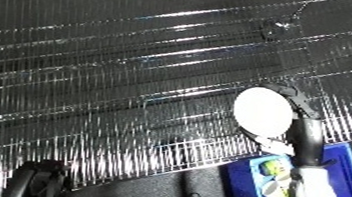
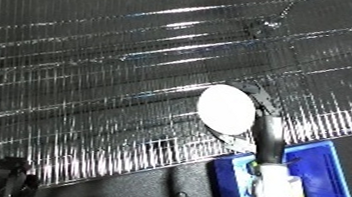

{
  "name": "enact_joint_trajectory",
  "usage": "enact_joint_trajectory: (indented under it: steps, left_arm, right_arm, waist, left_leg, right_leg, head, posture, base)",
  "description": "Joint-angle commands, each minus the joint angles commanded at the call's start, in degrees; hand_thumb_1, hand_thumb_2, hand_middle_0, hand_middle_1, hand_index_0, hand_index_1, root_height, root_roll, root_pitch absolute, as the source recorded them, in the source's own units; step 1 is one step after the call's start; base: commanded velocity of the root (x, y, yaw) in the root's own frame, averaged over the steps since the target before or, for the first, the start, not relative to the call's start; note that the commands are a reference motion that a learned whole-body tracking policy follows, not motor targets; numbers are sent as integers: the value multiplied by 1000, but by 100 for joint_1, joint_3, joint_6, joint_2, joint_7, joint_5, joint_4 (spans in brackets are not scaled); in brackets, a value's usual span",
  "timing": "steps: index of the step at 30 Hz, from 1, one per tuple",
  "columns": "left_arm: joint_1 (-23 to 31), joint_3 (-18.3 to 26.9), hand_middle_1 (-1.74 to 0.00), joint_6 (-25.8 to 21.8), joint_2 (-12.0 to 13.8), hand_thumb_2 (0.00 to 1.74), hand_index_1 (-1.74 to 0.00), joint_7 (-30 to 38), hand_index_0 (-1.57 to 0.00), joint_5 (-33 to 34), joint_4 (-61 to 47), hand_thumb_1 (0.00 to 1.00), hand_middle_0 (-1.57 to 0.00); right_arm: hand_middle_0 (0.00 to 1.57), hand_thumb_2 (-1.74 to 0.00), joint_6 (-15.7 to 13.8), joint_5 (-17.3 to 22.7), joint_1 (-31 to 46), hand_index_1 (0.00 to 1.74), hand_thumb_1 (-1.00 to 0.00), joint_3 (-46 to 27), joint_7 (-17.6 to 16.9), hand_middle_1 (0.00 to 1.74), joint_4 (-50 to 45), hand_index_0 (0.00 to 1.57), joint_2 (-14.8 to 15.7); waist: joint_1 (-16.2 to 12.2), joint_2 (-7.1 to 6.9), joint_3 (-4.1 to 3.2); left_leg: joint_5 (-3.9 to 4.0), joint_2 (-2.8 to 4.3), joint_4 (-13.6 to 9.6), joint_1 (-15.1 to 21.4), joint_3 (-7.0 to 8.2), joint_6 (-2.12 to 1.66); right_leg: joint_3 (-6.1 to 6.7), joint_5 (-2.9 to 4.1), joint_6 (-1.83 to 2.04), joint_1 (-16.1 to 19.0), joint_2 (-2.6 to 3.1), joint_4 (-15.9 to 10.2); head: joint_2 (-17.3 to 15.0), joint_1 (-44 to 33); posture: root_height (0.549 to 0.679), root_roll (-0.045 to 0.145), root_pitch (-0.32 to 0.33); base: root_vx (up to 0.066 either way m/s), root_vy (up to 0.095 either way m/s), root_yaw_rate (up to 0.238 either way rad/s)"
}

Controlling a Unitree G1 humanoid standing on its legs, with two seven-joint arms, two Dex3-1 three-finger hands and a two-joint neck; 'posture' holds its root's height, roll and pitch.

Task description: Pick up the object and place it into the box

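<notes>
Carry step, judged: right hand point(image 1: 302, 126) at right of frame, black fingers curled round white oval object point(image 1: 262, 112), smooth, disc-like, held just above blue bin point(image 2: 321, 162) at lower right, colourful items inside; next move calls for lowering over bin, releasing; left hand point(image 1: 35, 177) lower left, state cannot tell; glossy black ribbed surface point(image 1: 138, 74) fills frame

The work surface point(image 1: 138, 84) looks like dark ribbed metal or wire mesh, glossy, its many thin lines catching bright streaks of light. The white disc point(image 1: 263, 111) is smooth and matt — evenly pale, with no glare or texture. The right hand point(image 1: 302, 126) holding it appears as black hard plastic with a faint sheen along the fingers. The blue bin point(image 2: 321, 167) reads as smooth moulded plastic, lightly glossy at its rim. Inside lies packaging point(image 1: 273, 186) with a shiny printed surface — its material is unclear.
</notes>
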Motion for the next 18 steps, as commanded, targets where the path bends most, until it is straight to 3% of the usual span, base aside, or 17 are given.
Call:
enact_joint_trajectory:
  steps: [8,13,18]
  left_arm:
    - [4,71,-1740,-39,34,1740,-1740,-76,-1570,-72,38,1000,-1570]
    - [73,48,-1740,-183,-80,1740,-1740,-60,-1570,-152,96,1000,-1570]
    - [235,55,-1740,-313,-203,1740,-1740,-109,-1570,-221,142,1000,-1570]
  right_arm:
    - [1020,-1131,-152,117,361,1131,-650,-415,-303,1131,-200,1020,-87]
    - [1020,-1131,-209,244,691,1131,-650,-779,-360,1131,-228,1020,-288]
    - [1020,-1131,-287,527,1067,1131,-650,-1257,-235,1131,-186,1020,-554]
  waist:
    - [-334,58,0]
    - [-625,210,0]
    - [-908,409,-37]
  left_leg:
    - [48,152,-318,439,312,-78]
    - [95,214,-569,778,523,-139]
    - [149,259,-708,1039,696,-203]
  right_leg:
    - [175,121,21,364,-27,-473]
    - [307,165,36,562,-73,-757]
    - [420,141,27,703,-103,-894]
  head:
    - [263,736]
    - [437,1302]
    - [445,1677]
  posture:
    - [657,52,-39]
    - [661,62,-49]
    - [662,71,-58]
  base:
    - [-41,9,-310]
    - [-4,100,-298]
    - [33,104,-206]
